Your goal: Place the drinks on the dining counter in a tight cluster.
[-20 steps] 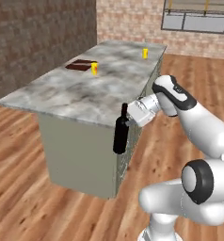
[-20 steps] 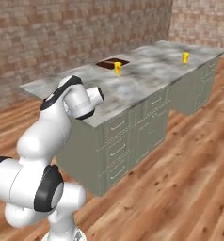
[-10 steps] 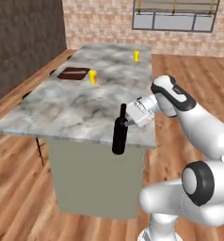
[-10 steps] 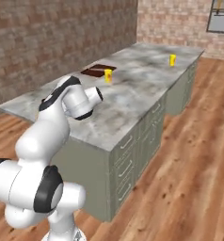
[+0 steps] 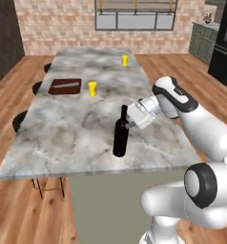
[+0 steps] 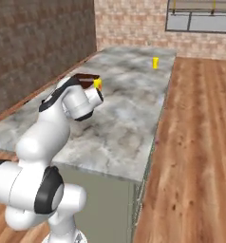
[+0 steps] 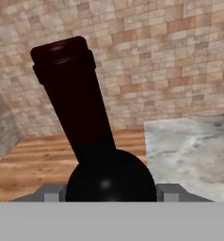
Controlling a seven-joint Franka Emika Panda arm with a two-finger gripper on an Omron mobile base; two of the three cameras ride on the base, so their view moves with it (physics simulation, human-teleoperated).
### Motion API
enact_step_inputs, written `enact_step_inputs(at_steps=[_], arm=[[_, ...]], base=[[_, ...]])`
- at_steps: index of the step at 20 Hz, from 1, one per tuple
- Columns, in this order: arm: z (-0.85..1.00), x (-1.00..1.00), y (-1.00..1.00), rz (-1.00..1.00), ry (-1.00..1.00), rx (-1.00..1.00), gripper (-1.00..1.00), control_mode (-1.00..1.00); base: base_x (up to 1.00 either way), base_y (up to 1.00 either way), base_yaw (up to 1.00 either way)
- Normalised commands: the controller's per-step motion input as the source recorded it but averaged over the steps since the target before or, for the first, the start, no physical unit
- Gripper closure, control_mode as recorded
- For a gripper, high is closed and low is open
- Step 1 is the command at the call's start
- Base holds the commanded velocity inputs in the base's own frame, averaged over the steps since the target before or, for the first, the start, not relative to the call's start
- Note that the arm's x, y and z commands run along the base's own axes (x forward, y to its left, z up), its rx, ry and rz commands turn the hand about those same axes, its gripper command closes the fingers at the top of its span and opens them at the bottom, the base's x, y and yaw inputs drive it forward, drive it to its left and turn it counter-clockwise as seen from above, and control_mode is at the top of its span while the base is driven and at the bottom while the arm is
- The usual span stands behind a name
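Wine bottle (image 5: 119, 138) hangs upright over the near end of the table (image 5: 72, 128), pinched at its shoulder by the pincer (image 5: 130, 120). Set down near the edge, it could tip off; 2 yellow cups (image 5: 92, 88) stand farther along.

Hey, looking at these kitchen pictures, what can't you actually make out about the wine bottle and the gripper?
- Gripper fingertips: the black wine bottle hides them in the left base view, but the hand view shows them on either side of it.
- Bottle's base: cut off in the hand view; whether it touches the dining counter cannot be told.
- Right base view: the arm's own body hides the bottle.
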Motion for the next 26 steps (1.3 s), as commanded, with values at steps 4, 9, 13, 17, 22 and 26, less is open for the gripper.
enact_step_inputs(at_steps=[4, 9, 13, 17, 22, 26], arm=[[0.00, 0.00, 0.00, 0.00, 0.00, 0.00, 1.00, 1.00], [0.00, 0.00, 0.00, 0.00, 0.00, 0.00, 1.00, 1.00], [0.00, 0.00, 0.00, 0.00, 0.00, 0.00, 1.00, 1.00], [0.00, 0.00, 0.00, 0.00, 0.00, 0.00, 1.00, 1.00], [0.00, 0.00, 0.00, 0.00, 0.00, 0.00, 1.00, 1.00], [0.00, 0.00, 0.00, 0.00, 0.00, 0.00, 1.00, 1.00]], base=[[0.36, 1.00, -0.52], [0.20, 1.00, -0.45], [0.63, 1.00, -0.44], [0.35, 0.65, -0.15], [0.08, 0.04, 0.00], [0.00, 0.00, 0.00]])
